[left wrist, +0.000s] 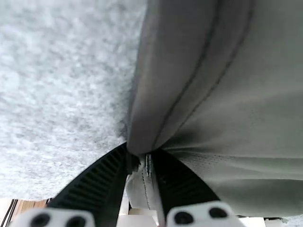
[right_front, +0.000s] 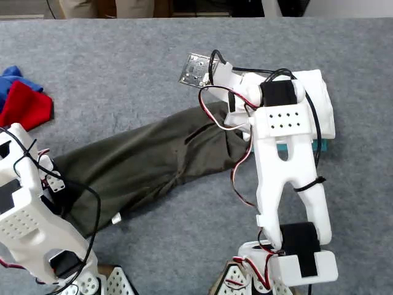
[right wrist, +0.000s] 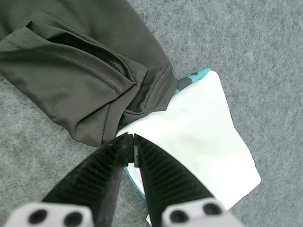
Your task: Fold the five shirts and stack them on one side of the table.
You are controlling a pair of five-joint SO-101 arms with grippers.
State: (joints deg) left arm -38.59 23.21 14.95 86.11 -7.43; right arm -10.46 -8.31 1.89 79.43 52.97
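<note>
A dark olive shirt [right_front: 153,160] lies stretched slantwise across the grey table, from the near left to the right. My left gripper [left wrist: 139,163] is shut on a folded edge of the olive shirt [left wrist: 227,94] at its near-left end. My right gripper [right wrist: 132,142] is shut, its tips at the olive shirt's [right wrist: 71,61] other end where a cuff lies against a folded white shirt [right wrist: 203,137]. I see no cloth between those tips. The white shirt [right_front: 319,98] rests on a teal one [right_front: 319,145] under the right arm.
A red shirt [right_front: 24,104] and a blue shirt [right_front: 9,83] lie crumpled at the far left edge. The grey felt table [right_front: 123,67] is bare at the back and in the near middle. A small metal plate [right_front: 196,69] is by the right arm's wrist.
</note>
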